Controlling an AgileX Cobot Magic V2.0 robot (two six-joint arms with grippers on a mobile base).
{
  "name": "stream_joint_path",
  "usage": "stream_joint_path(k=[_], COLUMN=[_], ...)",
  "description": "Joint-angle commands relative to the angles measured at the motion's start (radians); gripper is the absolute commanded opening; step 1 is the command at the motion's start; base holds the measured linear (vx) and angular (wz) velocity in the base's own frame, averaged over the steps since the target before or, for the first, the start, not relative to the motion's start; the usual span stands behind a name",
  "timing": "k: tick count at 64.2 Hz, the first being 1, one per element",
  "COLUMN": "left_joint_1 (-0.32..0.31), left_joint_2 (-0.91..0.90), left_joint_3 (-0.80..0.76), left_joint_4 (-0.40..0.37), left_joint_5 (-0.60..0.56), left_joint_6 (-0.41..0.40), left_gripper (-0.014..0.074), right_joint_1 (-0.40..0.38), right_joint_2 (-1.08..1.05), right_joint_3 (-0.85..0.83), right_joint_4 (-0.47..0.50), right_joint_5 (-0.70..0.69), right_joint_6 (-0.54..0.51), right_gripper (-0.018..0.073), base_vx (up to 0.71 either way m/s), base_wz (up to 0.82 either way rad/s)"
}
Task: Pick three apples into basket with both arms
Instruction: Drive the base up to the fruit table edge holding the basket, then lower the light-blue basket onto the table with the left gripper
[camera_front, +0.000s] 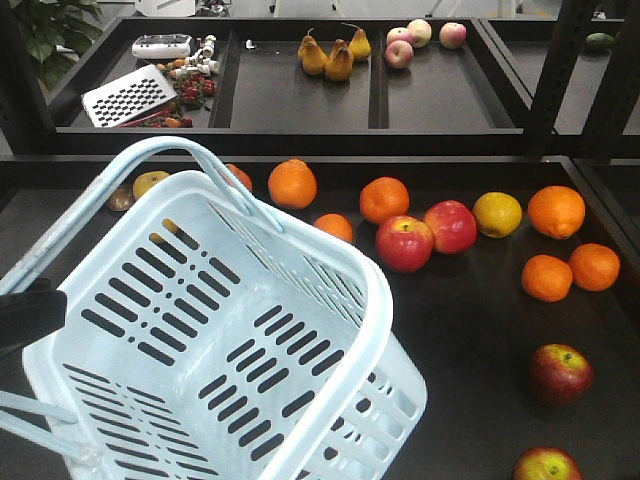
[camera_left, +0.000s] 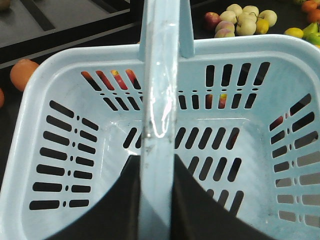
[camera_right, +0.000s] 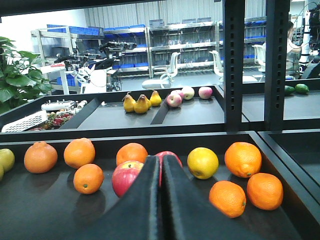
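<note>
fingers of the left gripper (camera_left: 156, 162) sit clamped either side of one hoop handle (camera_left: 161, 75), so we log it as gripping the basket (camera_left: 75, 62), which is tilted at the left of the black tray (camera_front: 480, 330). right gripper (camera_right: 161, 161): fingers pressed together, nothing between them, tips just in front of two apples (camera_right: 126, 177) lying side by side among oranges (camera_right: 79, 152). we count two more apples (camera_front: 561, 374) at the tray's front right. all four lie outside the basket.
</note>
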Motion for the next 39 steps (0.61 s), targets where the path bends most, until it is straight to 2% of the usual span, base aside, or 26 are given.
stream_joint_path(k=[1,39], left_joint_1=[-0.002,-0.002], left_joint_2=[-0.005,-0.002], left_joint_3=[-0.032,-0.032], left_joint_4=[-0.043,-0.043], left_joint_5=[-0.092,-0.088], left_joint_6=[-0.008,-0.006], left_gripper=[-0.0006,-0.0006], right_joint_1=[-0.006,-0.006], right_joint_2=[-0.013,-0.013], right_joint_3=[0.014,0.014], right_joint_4=[-0.008,-0.008], right_joint_5=[-0.076,-0.076], right_joint_6=[-0.008,-0.008], right_gripper=[-0.0004,-0.0004], base_vx=[0.00,0.00], base_wz=[0.00,0.00])
